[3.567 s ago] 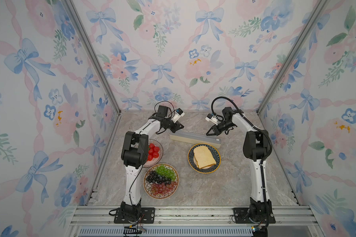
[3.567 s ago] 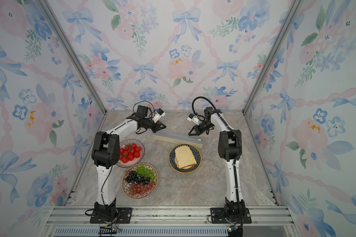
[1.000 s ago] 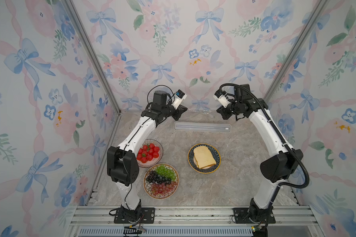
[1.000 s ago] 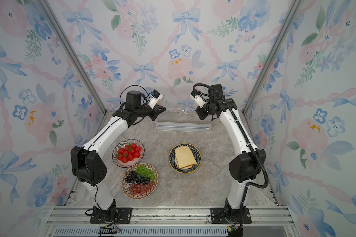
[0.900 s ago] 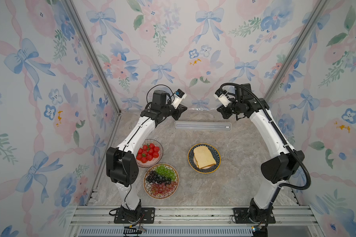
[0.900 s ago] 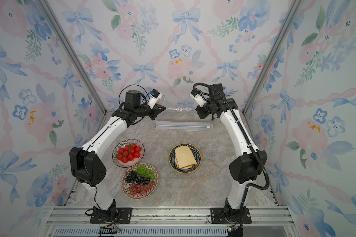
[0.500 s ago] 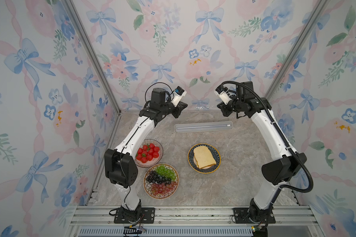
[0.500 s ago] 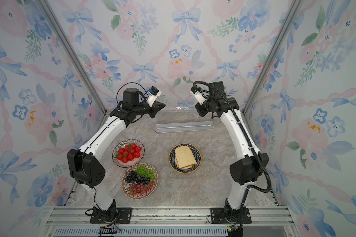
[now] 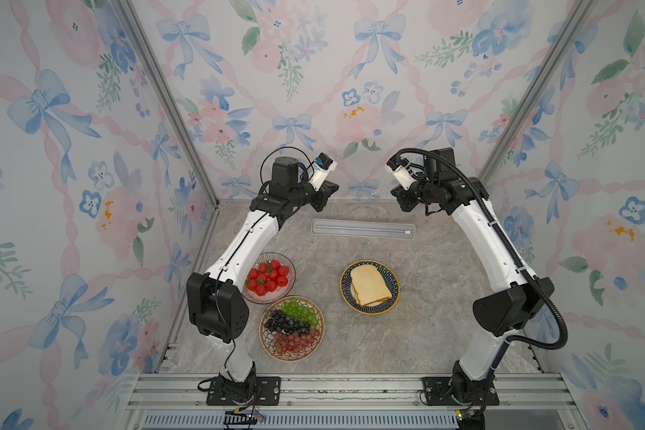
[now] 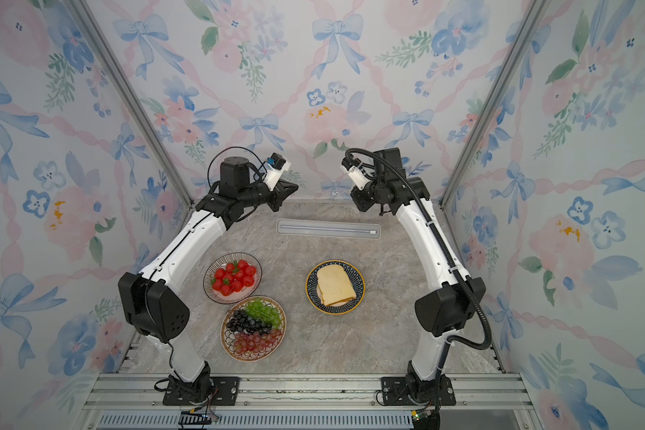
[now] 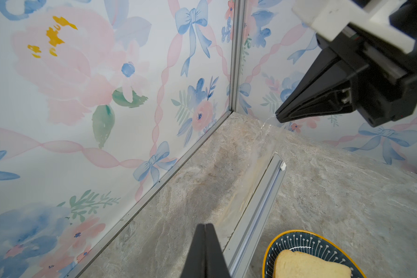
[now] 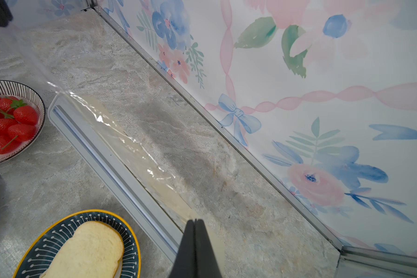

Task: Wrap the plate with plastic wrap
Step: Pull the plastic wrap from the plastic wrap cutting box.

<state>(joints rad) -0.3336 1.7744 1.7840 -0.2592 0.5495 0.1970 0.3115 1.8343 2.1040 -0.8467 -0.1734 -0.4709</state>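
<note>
Left wrist view for the grip: left gripper point(image 11: 205, 226) and right gripper point(image 11: 278, 118) both pressed flat shut, no gap between the black fingers, each pinching one top corner of the thin, clear, glossy plastic wrap point(image 11: 263, 144). Same closed look in the right wrist view, with crinkled shine on the film just above the box.

Judged as the drawing-out step: film pulled up from the long narrow cream box with grey translucent lid point(image 9: 364, 228), not yet brought over the dark blue patterned plate with a yellow rim point(image 9: 345, 286) and its slice of bread.

Places in both top views, taking 12 o'clock at the back wall: box lying on the grey marbled table point(image 9: 425, 316) toward the back; plate at about 6 o'clock from the box, apart from it; grippers raised at about 11 and 1 o'clock from the box, near the wall. Between them, only a few small glints of film.

Long axis of the box from 9 to 3 o'clock. Free edge of the film parallel to it, stretched between the two tips, sheet sloping down to the box — seemingly to its 12 o'clock side.

Next, probably: carry both tips together toward 6 o'clock, above the bread, at equal pace to hold the sheet taut, then lower and part it from the box.
</note>
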